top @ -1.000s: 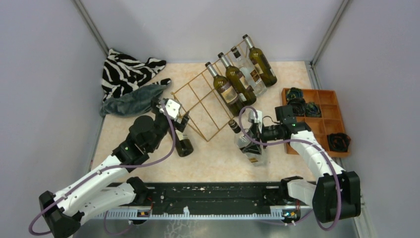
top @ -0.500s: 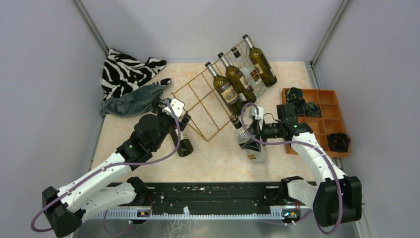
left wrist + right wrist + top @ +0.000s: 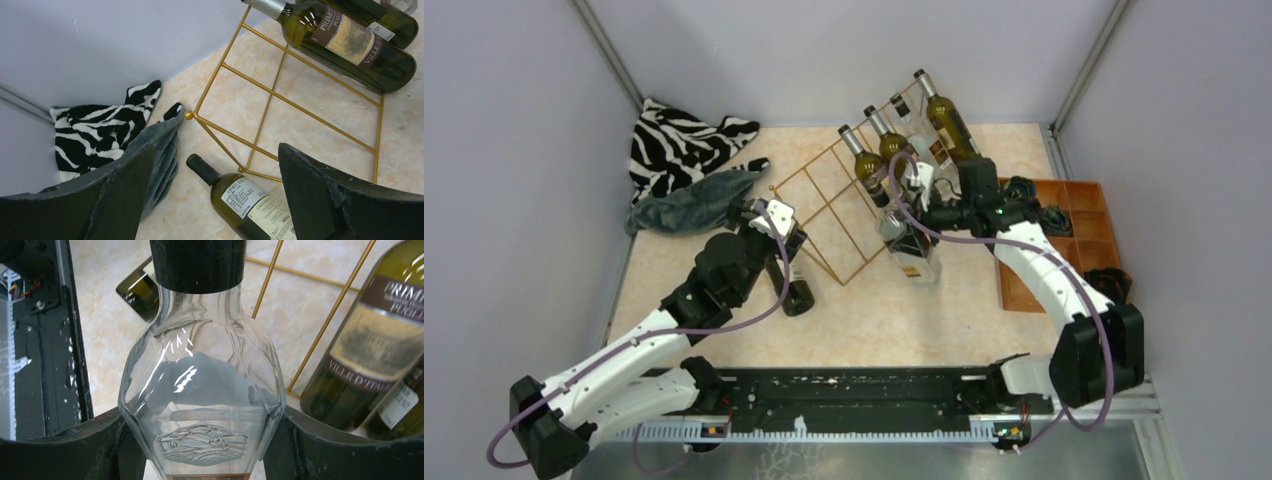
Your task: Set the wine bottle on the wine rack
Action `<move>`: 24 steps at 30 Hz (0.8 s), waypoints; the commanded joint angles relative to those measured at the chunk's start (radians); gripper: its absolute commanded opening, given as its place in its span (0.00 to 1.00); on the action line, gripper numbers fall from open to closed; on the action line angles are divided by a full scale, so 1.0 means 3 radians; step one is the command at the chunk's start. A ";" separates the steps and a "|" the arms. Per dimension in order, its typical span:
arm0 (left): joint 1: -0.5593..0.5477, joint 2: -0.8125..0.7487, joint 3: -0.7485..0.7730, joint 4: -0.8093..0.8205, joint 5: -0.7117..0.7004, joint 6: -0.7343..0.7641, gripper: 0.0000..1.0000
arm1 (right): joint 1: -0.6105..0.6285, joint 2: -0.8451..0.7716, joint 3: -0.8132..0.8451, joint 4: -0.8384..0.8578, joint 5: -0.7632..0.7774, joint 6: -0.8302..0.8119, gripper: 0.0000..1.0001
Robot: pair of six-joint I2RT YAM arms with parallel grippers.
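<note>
The gold wire wine rack (image 3: 829, 210) stands mid-table with several bottles lying on its right side, among them a green one (image 3: 869, 170). My right gripper (image 3: 906, 222) is shut on a clear glass bottle (image 3: 912, 258) with a black cap and holds it at the rack's front right. In the right wrist view the clear bottle (image 3: 200, 385) fills the space between the fingers (image 3: 75, 440), with rack wires (image 3: 330, 315) just beyond. My left gripper (image 3: 774, 225) is open above a green bottle (image 3: 791, 285) lying on the table by the rack's front corner; that bottle also shows in the left wrist view (image 3: 250, 205).
A zebra cloth (image 3: 679, 140) and a grey cloth (image 3: 694, 200) lie at the back left. An orange compartment tray (image 3: 1074, 240) with dark items sits at the right. Grey walls enclose the table. A black rail (image 3: 854, 400) runs along the near edge.
My right gripper has carried the clear bottle up and back-left, from the table's front toward the rack beside the racked green bottles. The left arm has barely moved.
</note>
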 commanded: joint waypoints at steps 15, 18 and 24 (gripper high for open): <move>0.0017 -0.0114 -0.0072 0.0202 -0.0082 0.0055 0.99 | 0.0887 0.1042 0.1174 0.1370 0.1491 0.1149 0.00; 0.0017 -0.0124 -0.0074 0.0207 -0.0078 0.0054 0.99 | 0.0928 0.1202 0.1269 0.1418 0.1683 0.1223 0.00; 0.0014 -0.0151 -0.0081 0.0218 -0.0078 0.0064 0.99 | 0.1022 0.1371 0.1298 0.1530 0.2060 0.1392 0.00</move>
